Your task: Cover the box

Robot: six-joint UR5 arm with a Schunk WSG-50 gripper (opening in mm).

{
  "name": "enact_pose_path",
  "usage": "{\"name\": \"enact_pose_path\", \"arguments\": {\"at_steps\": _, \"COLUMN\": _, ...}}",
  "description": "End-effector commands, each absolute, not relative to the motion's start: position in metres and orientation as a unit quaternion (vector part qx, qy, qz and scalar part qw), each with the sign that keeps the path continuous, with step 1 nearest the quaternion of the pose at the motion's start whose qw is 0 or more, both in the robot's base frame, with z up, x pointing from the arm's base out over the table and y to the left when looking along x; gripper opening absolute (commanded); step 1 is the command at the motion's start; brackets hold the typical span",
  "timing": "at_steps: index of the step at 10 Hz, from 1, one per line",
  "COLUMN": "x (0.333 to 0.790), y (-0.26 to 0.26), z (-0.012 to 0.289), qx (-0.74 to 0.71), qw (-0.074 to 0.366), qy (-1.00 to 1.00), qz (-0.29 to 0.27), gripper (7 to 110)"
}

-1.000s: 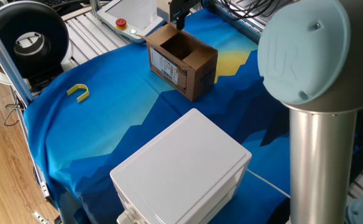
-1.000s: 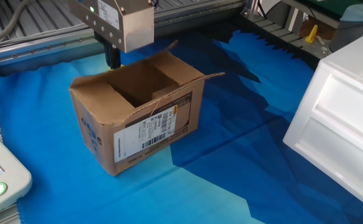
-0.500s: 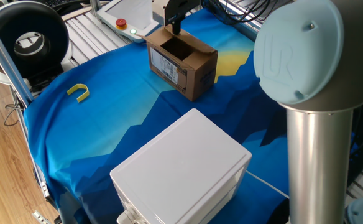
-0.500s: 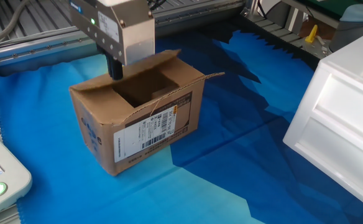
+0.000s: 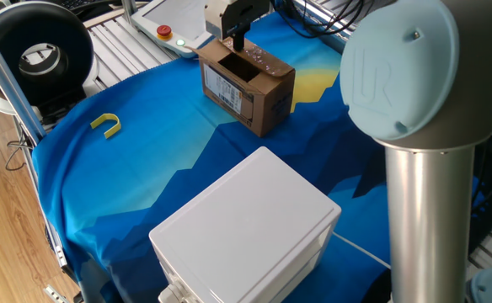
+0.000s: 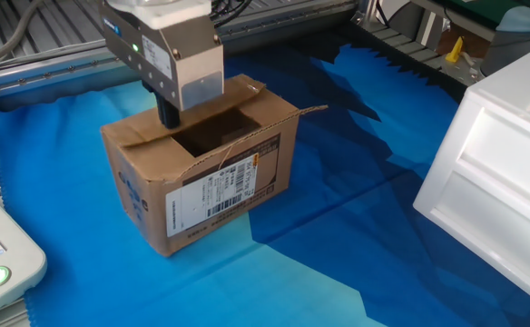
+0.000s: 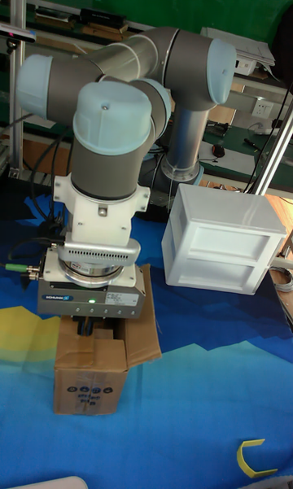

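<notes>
Small yellow U-shaped piece [image 5: 105,124] near the left edge of the blue patterned cloth [image 5: 145,168], well apart from the action. Further right, small brown corrugated cardboard box [image 6: 201,173] toward the far edge, barcode label [image 6: 212,194] on its side, top partly open. Directly above it, dark two-finger gripper [image 6: 169,115] under its metal housing, tips at the box's rim, dipping just over the opening at one short end; finger spread impossible to tell from here. One flap [image 7: 145,326] angled outward on one long side. Box's long axis running away from the fingers, so probably a sweep along it to fold flaps down. Large white plastic box [image 5: 246,231] near the front edge, uninvolved.
</notes>
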State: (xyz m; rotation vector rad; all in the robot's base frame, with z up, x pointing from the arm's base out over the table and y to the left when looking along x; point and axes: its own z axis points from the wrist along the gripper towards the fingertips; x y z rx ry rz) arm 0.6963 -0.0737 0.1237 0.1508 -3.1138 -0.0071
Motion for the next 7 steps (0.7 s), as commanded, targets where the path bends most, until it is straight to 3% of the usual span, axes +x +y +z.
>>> {"name": "enact_pose_path", "arguments": {"at_steps": 1, "x": 0.6985, "y": -0.0734, "z": 0.1171, "qx": 0.046, "qw": 0.011, "qy": -0.999, "qz": -0.004, "gripper": 7}}
{"name": "enact_pose_path", "arguments": {"at_steps": 7, "x": 0.7003, "y": -0.0741, "z": 0.1112, "qx": 0.045, "qw": 0.012, "qy": -0.999, "qz": 0.001, "gripper": 7}}
